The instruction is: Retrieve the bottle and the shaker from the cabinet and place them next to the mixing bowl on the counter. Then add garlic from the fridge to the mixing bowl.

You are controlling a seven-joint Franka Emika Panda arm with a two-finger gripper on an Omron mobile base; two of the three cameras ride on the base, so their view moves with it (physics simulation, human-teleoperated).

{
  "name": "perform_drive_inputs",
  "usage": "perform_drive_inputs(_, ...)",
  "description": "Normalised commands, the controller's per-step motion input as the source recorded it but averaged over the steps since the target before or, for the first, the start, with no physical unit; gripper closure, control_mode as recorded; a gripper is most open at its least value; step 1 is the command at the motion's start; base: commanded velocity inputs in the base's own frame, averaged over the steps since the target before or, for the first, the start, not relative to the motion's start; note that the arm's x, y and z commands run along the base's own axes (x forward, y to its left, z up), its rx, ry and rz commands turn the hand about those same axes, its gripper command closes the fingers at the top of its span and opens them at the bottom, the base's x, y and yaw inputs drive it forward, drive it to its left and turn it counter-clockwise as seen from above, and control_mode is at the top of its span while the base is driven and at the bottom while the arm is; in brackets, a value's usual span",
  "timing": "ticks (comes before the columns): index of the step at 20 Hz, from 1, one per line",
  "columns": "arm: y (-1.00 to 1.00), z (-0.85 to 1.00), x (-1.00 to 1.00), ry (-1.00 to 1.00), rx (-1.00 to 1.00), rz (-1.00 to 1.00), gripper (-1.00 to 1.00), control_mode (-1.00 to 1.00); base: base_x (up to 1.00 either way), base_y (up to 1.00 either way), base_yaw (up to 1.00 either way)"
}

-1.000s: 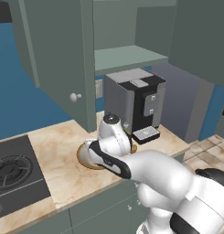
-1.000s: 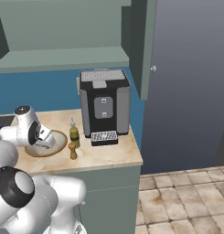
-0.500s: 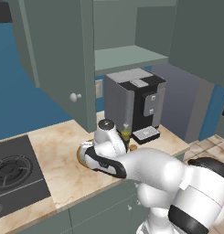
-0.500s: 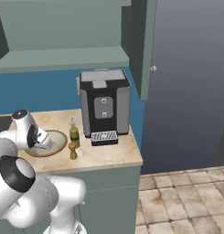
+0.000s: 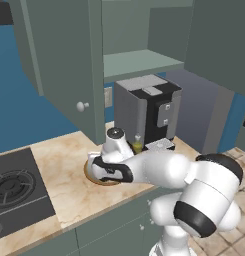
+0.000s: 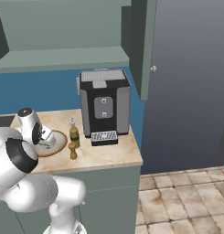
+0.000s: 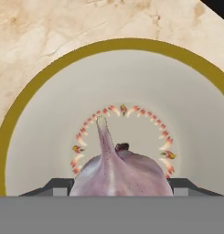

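My gripper (image 7: pixel 118 186) is shut on a pale purple garlic bulb (image 7: pixel 118 170) and points down into the mixing bowl (image 7: pixel 38 85), white inside with a mustard rim. From the base, the hand (image 5: pixel 108 167) hangs low over the bowl (image 5: pixel 90 175) on the marble counter. In the right base view the hand (image 6: pixel 45 138) covers part of the bowl (image 6: pixel 60 140). The olive bottle (image 6: pixel 74 134) and the small wooden shaker (image 6: pixel 73 151) stand just right of the bowl, in front of the coffee machine. From the left, the bottle (image 5: pixel 138 145) peeks out behind my arm.
A black and steel coffee machine (image 6: pixel 104 107) stands right of the bowl. The cabinet door (image 5: pixel 69 65) hangs open above the counter. A stove top (image 5: pixel 16 187) lies to the left. The tall grey fridge (image 6: pixel 191 82) is to the right of the counter's end.
The hand has shifted a little to the left over the bowl, still holding the garlic, and the elbow has swung out. Bottle and shaker have not moved.
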Motion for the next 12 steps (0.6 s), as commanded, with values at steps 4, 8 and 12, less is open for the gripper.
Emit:
perform_drive_inputs(4, 0.00, -0.16, 0.09, 0.00, 0.00, 0.00, 1.00, -1.00, 0.00, 0.00, 0.00)
perform_drive_inputs(8, 0.00, -0.19, 0.11, 0.00, 0.00, 0.00, 1.00, -1.00, 0.00, 0.00, 0.00)
perform_drive_inputs(12, 0.00, -0.01, 0.01, 0.00, 0.00, 0.00, 1.00, -1.00, 0.00, 0.00, 0.00)
